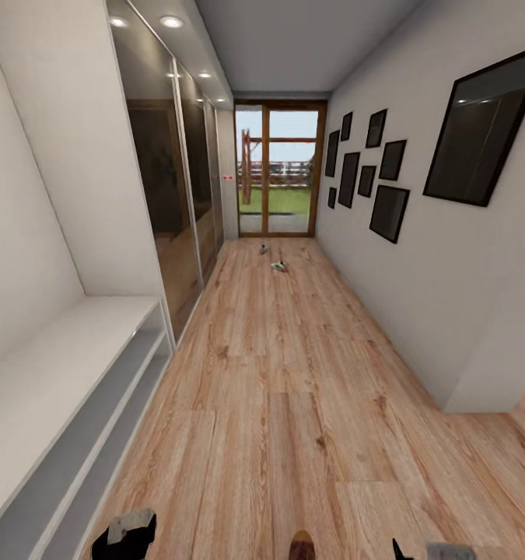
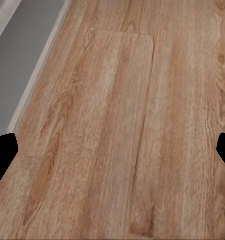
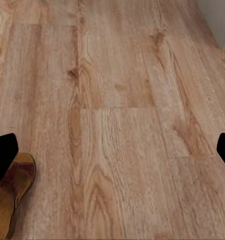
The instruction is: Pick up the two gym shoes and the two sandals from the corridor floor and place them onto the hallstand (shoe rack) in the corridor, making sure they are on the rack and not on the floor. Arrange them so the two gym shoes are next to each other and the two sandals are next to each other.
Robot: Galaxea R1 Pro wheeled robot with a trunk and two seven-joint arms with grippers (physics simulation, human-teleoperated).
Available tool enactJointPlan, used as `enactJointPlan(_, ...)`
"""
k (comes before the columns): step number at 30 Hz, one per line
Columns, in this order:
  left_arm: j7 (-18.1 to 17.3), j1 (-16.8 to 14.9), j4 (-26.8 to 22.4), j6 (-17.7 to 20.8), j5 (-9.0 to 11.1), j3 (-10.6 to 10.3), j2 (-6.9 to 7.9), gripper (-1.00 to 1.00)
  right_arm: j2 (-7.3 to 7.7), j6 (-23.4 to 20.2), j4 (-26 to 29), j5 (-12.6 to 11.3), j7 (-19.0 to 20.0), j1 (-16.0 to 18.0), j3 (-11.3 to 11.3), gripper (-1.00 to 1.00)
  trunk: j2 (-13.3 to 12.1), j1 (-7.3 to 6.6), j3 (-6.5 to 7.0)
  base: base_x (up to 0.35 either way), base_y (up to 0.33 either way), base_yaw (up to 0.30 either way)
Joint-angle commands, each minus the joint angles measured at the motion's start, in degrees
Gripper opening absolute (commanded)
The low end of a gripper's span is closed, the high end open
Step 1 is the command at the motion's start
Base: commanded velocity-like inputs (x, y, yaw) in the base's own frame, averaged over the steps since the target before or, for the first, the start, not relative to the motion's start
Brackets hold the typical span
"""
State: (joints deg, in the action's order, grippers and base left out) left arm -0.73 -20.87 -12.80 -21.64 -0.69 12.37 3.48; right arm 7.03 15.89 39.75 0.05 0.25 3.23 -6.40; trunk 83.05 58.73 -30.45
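Far down the corridor, near the wood-framed glass door (image 1: pixel 279 169), two small shoes (image 1: pixel 279 266) lie apart on the light brown wood-grain plank floor (image 1: pixel 293 389) — too distant for me to tell which pair they are. Close at my feet, between my arms, rests a dark brown leather sandal with a tan footbed (image 3: pixel 11 200), toe pointing away. Along the left runs the wide light-grey low hallstand (image 1: pixel 68 420) with open shelf levels, then dark glossy wardrobe doors (image 1: pixel 169 171). Black picture frames (image 1: pixel 371 171) hang on the white right wall. My left claw (image 2: pixel 112 150) and right claw (image 3: pixel 112 150) both hang spread wide over the planks — holding nothing.
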Motion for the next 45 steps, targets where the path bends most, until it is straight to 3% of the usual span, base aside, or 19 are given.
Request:
enactJointPlan(1,-0.09,-0.49,0.03,0.8,-0.08,0.17,-0.03,1.0,0.0,-0.09,1.26,0.05,0.02,0.04,-0.04,1.0,0.03,0.0,-0.06,0.0,0.0,0.005)
enactJointPlan(5,-0.16,-1.67,-0.15,3.81,-0.09,0.14,-0.1,1.0,0.0,-2.39,6.26,0.14,-0.05,0.15,-0.03,1.0,0.03,0.0,-0.06,0.0,0.0,0.003)
enactJointPlan(7,-0.2,-2.08,-0.22,4.88,-0.11,0.13,-0.03,1.0,0.0,-5.98,9.56,0.13,-0.11,0.4,-0.02,1.0,0.03,0.0,-0.06,0.0,0.0,0.001)
enactJointPlan(8,-0.2,-2.3,-0.26,5.42,-0.15,0.03,0.1,1.0,0.01,-12.07,12.66,0.17,-0.29,1.06,-0.02,1.0,0.03,0.0,-0.06,0.0,0.0,0.0)
enactJointPlan(17,-0.18,-2.09,-0.29,4.92,-0.18,-0.06,0.2,1.0,0.35,-20.85,16.04,0.14,-0.05,3.83,-0.08,1.0,0.03,0.0,-0.06,0.001,0.0,0.0)
enactJointPlan(33,-0.15,-2.06,-0.33,4.68,-0.13,0.02,0.18,1.0,-0.07,-21.43,16.97,0.07,0.2,4.15,0.23,1.0,0.03,0.0,-0.06,0.208,0.0,0.0)
enactJointPlan(45,-0.21,-2.06,-0.36,4.68,-0.12,0.01,0.19,1.0,-0.08,-21.42,16.75,0.13,0.2,4.15,0.3,1.0,0.03,0.0,-0.06,0.048,0.0,0.0)
